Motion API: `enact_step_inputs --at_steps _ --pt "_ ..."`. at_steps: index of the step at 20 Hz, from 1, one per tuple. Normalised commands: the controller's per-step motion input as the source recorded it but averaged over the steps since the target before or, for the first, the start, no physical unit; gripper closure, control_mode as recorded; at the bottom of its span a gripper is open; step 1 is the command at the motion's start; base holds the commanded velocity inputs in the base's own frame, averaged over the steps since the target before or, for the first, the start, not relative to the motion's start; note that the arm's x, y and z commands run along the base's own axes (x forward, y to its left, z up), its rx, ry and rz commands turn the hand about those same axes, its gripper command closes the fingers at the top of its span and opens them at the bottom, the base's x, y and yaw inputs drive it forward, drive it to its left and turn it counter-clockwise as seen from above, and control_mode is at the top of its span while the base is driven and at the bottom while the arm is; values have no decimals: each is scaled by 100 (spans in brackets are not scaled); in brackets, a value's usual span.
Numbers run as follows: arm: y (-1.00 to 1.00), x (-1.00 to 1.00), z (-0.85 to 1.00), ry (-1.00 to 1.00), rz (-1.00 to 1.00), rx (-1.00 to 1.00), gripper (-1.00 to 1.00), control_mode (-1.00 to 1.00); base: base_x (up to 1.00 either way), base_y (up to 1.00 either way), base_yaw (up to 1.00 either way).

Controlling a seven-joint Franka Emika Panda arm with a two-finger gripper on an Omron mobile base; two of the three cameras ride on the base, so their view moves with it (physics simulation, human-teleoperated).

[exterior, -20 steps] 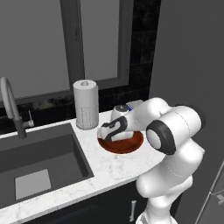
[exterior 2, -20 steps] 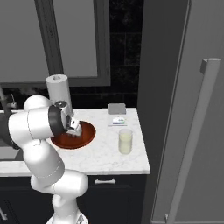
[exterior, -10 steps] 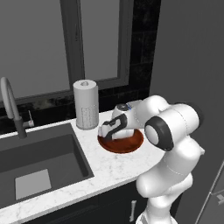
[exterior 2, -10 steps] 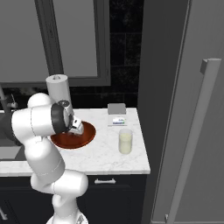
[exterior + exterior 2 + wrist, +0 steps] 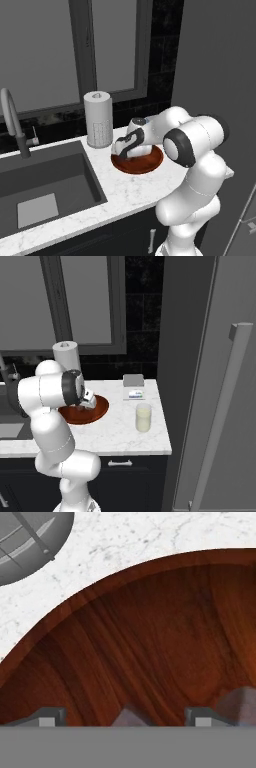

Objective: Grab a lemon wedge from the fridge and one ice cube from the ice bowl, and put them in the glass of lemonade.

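Hovering a little higher than 1 s ago, tool (image 5: pixel 125 721) spread around ice cube (image 5: pixel 131 717) in ice bowl (image 5: pixel 150 637).

**Occlusions and cut-offs**

Pincer (image 5: pixel 125 718) tips barely clear the hand view's lower edge; contact with the pale ice cube (image 5: pixel 131 717) between them cannot be told. Second grey lump (image 5: pixel 240 704) cropped at right. Ice bowl (image 5: pixel 150 162) partly hidden by the arm. Fridge (image 5: pixel 220 406) interior unseen; handle cropped below.
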Motion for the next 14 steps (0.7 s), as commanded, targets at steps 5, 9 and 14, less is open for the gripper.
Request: enact_step_inputs --at_steps 5,9,14 --pt "0 -2 -3 2 0 0 -100 -100 0 0 0" --pt "0 -8 0 0 0 0 -100 -100 0 0 0" --pt "0 0 0 0 0 0 -100 -100 0 0 0"
